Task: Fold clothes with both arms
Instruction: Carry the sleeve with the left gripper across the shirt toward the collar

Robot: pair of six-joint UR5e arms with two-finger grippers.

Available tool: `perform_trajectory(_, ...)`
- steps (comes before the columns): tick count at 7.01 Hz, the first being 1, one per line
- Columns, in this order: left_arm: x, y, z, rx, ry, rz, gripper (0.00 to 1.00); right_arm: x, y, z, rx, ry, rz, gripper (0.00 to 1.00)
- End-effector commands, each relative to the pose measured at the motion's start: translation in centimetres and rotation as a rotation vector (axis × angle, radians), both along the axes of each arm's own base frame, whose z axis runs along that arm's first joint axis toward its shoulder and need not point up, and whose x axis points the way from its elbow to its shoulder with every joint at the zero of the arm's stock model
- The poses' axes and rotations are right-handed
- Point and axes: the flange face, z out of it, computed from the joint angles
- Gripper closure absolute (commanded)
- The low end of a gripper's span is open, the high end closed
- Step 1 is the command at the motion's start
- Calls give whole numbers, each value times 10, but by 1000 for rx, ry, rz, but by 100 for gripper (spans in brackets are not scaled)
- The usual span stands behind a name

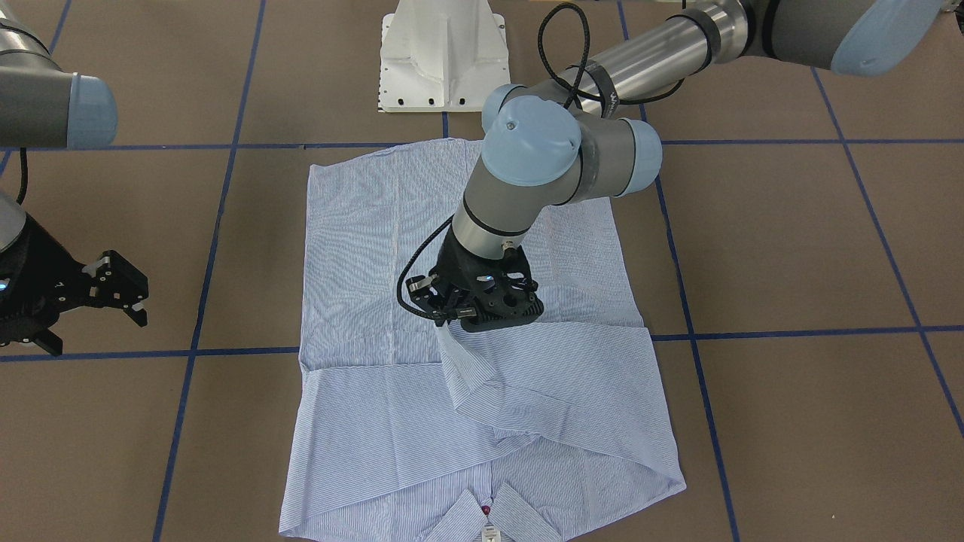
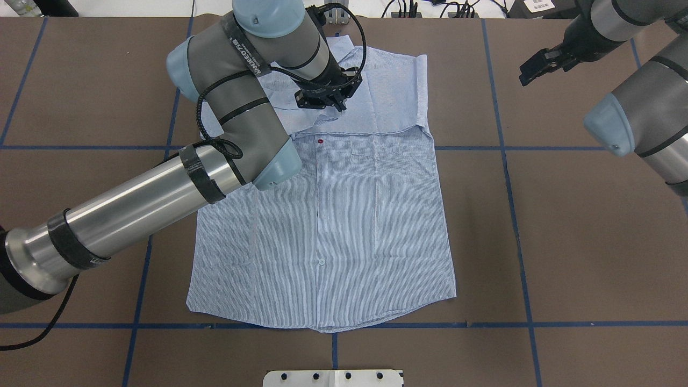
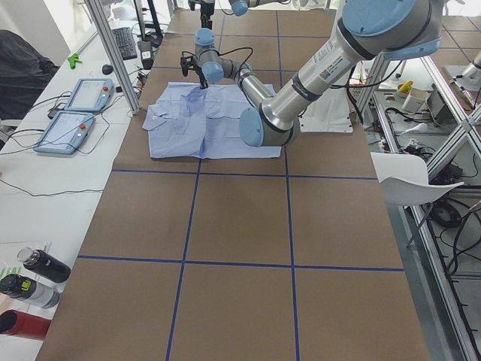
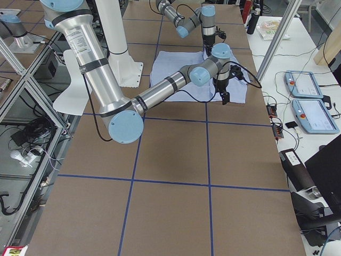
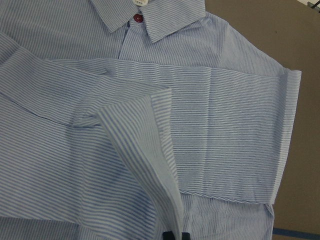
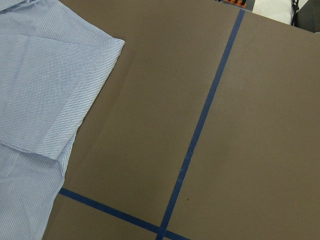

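Since the shirt (image 2: 344, 226) is thin, limp cloth that sags and slides, hems and sleeve cuffs look like the best holds. It lies flat mid-table (image 2: 564, 242), collar at twelve o'clock from overhead. The left gripper (image 2: 337, 106) pinches a sleeve fold near the collar. The right gripper (image 2: 537, 63) hovers at two o'clock, fingers spread, empty. Only the left arm (image 2: 134, 209) overhangs the cloth.

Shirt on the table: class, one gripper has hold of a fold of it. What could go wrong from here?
1. The left gripper pinches only a thin edge of the shirt, so the cloth may slip out.
2. The right gripper hangs open beside the shirt, over the table. Nothing pins the shirt, and a pull could drag or bunch the folded layers.
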Motion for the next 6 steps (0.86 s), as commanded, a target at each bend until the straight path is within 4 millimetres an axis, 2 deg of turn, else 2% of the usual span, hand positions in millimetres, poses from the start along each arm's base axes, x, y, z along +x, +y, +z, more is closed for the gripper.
perform_trajectory(1,8,3,-20,-22,20,-8,100,0,0,-2,-10,-5,12,1)
perform_trajectory(3,1,6,-34,-25,40,-18,100,-2,1,-3,-9,-7,11,1)
perform_trajectory(4,-11,2,-38,-19,50,-28,100,-2,1,-3,-10,-7,12,1)
perform_trajectory(6,-9,2,-32,-17,46,-29,100,-3,1,-3,-11,-6,12,1)
